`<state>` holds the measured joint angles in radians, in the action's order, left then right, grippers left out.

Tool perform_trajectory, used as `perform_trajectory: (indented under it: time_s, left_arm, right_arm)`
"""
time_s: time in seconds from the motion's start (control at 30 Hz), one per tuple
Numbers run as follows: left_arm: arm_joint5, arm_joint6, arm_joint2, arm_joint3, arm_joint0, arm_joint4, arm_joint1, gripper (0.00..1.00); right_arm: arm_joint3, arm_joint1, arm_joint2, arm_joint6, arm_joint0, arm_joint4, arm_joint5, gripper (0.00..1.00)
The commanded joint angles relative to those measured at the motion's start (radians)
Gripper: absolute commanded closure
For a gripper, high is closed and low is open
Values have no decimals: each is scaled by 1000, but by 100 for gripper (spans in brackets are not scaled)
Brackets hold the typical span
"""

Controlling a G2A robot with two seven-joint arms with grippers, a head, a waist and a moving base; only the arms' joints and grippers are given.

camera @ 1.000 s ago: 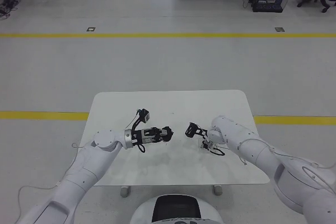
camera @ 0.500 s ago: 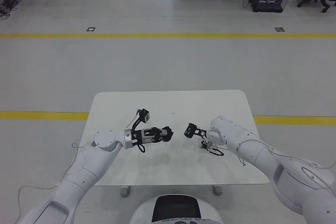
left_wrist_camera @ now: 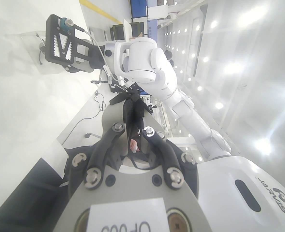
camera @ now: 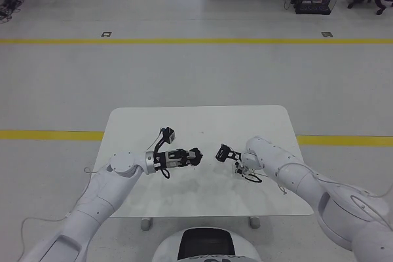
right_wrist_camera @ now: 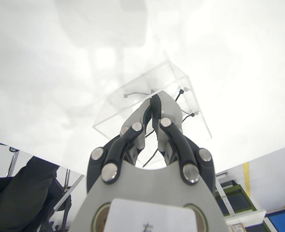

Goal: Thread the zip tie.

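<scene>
White tabletop (camera: 196,124) at mid-frame in the top view, ringed by pale floor (camera: 196,72) with yellow lines (camera: 196,41). Left arm (camera: 111,190) in from the lower left, right arm (camera: 295,173) from the lower right, tips facing and near each other over the centre, not touching. Clear box (right_wrist_camera: 142,83) on the tabletop at the middle of the right wrist view, directly beneath the right jaws; seen also in the upper left of the left wrist view. Right jaws clenched, pads pressed together, tip down at the end of one black zip tie (right_wrist_camera: 135,94) inside the box; no telling from here of a true pinch. Left jaws clenched too, with a black object held at the tips, level in the air and aimed at the right arm. Spare ties (right_wrist_camera: 181,94) loose toward the box's right wall. Judged as the pick-up step. Confirm a firm hold near the tie's end before lifting. Raise straight up, clear of the walls and of the spare ties. Leave plenty of strap free beyond the pads. Carry slowly toward the left jaws, tail and head slot in line, without twisting.
</scene>
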<state>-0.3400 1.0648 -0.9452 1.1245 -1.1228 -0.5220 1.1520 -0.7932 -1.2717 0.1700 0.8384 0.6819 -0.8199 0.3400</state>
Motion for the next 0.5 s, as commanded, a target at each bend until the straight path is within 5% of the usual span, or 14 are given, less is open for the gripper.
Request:
perform_trajectory:
  time_s: [0.0,0.17,0.47]
  left_arm:
    - [0,0,0,0,0,0,0,100]
    - [0,0,0,0,0,0,0,100]
    - [0,0,0,0,0,0,0,100]
  right_arm:
    - [-2,1,0,-8,-2,0,0,98]
    - [-7,6,0,-18,-4,-2,0,73]
    - [21,6,0,4,-24,82,0,69]
